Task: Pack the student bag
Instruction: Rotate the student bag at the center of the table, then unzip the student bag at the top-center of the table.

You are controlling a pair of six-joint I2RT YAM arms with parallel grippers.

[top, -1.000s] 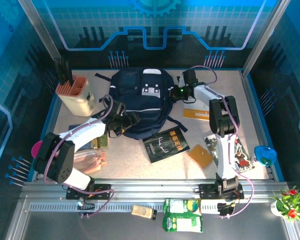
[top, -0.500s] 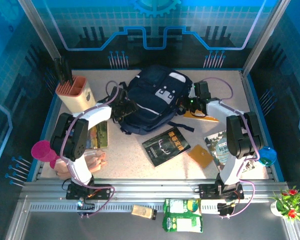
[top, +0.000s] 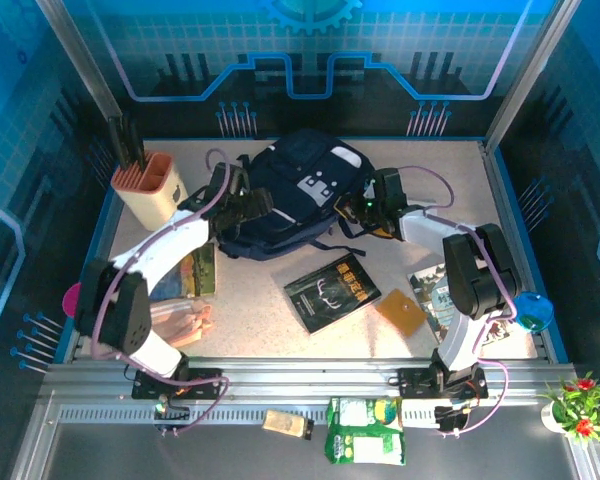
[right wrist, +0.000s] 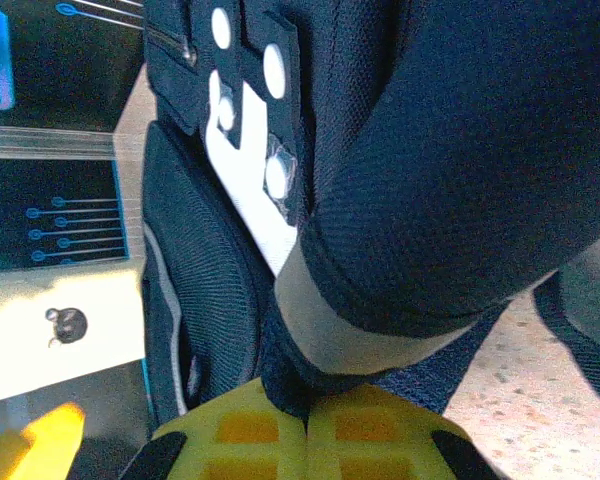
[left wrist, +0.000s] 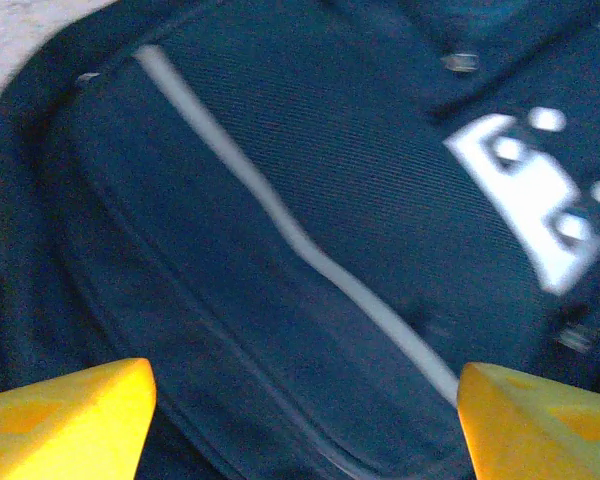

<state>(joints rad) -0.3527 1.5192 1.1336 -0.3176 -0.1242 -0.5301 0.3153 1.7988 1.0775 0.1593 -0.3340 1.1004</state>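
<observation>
Top external view places the student bag (top: 290, 190) at the rear centre of the table (top: 255, 325), lying tilted, with one arm at each flank. The right gripper (right wrist: 306, 425) is clamped on a fold of navy fabric at the bag's right edge, and the right wrist view shows both yellow pads meeting on that fold with little cloth between them. The left gripper (top: 246, 206) sits at the bag's left side with its fingers (left wrist: 65, 415) spread wide, the striped front panel lying between and beyond them. That view is blurred, so contact with the cloth cannot be confirmed.

- **Hazard 1:** the pinch on a thin fold is likely to slip if the bag is pulled or lifted, because most of the bag's weight hangs away from the pads.
- **Hazard 2:** if the left fingers close on the flat, taut panel they may gather nothing and skid off.
- **Hazard 3:** a trailing black strap (top: 352, 252) lies near the dark book (top: 331, 291), so dragging the bag may sweep the book aside.

Whether any compartment is unzipped cannot be told, so packing may be blocked.
</observation>
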